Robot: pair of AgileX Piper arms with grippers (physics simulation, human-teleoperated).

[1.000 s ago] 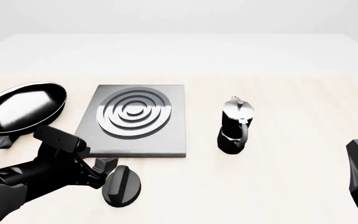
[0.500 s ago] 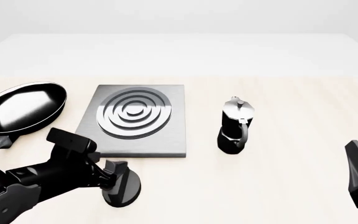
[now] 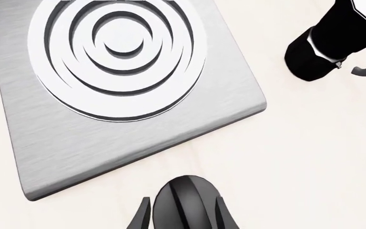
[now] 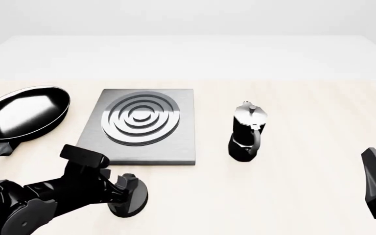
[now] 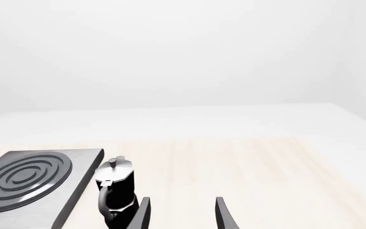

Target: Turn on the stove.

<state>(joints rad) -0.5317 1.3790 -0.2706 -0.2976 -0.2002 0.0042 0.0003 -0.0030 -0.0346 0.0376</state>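
Two fingers of the left pincer (image 3: 181, 217) stood spread on either side of the black knob (image 3: 186, 202), one to each flank of its raised ridge; whether the pads already touched the ridge could not be told from the left wrist view, so the hold read as straddling rather than a sure pinch; that straddle suited the job, since a ridged knob is most likely turned by catching the ridge between the fingers and rolling the wrist. In the front view the left pincer (image 4: 126, 188) sat low over the knob (image 4: 130, 196), the arm coming in from the near left corner, its forearm lying close to the counter (image 4: 293, 107) and the wrist bent so the fingers pointed forward and down. Just beyond the knob lay the stove (image 4: 142, 125), a flat grey slab with ringed burner, apart from the knob by a narrow strip of bare counter; its near edge faced the pincer. Left of the stove rested the frying pan (image 4: 23, 113), handle toward the arm; right of it stood the moka pot (image 4: 246, 132), well clear. The right pincer (image 5: 181, 214) hung with fingers apart and nothing between them, parked at the near right, evidently idle.
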